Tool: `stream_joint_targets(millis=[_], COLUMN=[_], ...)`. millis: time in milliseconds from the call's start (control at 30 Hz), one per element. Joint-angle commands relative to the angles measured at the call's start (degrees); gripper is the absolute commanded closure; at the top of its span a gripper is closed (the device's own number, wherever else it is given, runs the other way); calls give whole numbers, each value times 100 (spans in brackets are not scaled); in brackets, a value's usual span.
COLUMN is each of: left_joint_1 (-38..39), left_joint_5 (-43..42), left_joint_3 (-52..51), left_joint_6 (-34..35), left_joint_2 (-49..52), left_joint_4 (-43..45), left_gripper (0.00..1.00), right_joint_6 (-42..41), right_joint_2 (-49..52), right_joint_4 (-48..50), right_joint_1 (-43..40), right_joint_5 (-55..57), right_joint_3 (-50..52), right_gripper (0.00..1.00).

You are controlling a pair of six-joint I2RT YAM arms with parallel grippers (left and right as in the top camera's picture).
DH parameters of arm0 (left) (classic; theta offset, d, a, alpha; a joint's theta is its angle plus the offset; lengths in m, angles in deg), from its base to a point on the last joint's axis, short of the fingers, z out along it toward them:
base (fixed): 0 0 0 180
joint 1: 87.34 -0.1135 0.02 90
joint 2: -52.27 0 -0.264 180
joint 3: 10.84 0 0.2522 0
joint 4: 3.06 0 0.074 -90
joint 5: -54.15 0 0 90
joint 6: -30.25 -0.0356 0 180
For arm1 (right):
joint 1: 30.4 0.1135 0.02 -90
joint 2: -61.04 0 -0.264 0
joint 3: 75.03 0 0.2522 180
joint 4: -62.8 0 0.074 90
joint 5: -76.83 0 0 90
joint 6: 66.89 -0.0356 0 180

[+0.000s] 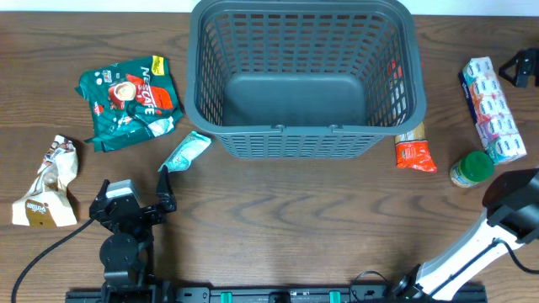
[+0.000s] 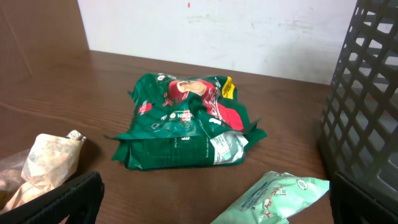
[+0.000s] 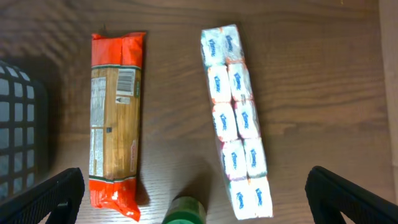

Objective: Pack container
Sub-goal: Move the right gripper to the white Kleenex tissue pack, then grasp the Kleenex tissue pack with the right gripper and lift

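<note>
The container is a large dark grey slotted basket at the back centre, with nothing visible inside; its wall shows in the left wrist view. My left gripper is open near the front left. A pale green packet lies just ahead of it and reaches between the fingertips in the left wrist view. A green coffee packet lies farther ahead. My right gripper is open at the back right, beyond a green-lidded jar.
A beige packet lies at the far left. An orange pasta packet lies right of the basket, and a tissue multipack lies near the right table edge. My right gripper sits at the far right.
</note>
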Motion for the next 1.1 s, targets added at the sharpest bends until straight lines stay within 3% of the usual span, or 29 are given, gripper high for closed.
stream_joint_targets(millis=[0,1067], left_joint_1=[-35,-35], left_joint_5=[68,68], left_joint_3=[-111,-111], left_joint_6=[0,0], left_joint_2=[-4,-4], left_joint_4=[-164,-164], left_gripper=[1,1], right_joint_6=[195,192], right_joint_2=[459,2304], right_joint_4=[-20,181], right_joint_1=[11,-260], right_joint_5=[219,402], right_joint_3=[-79,-72], right_gripper=[1,1])
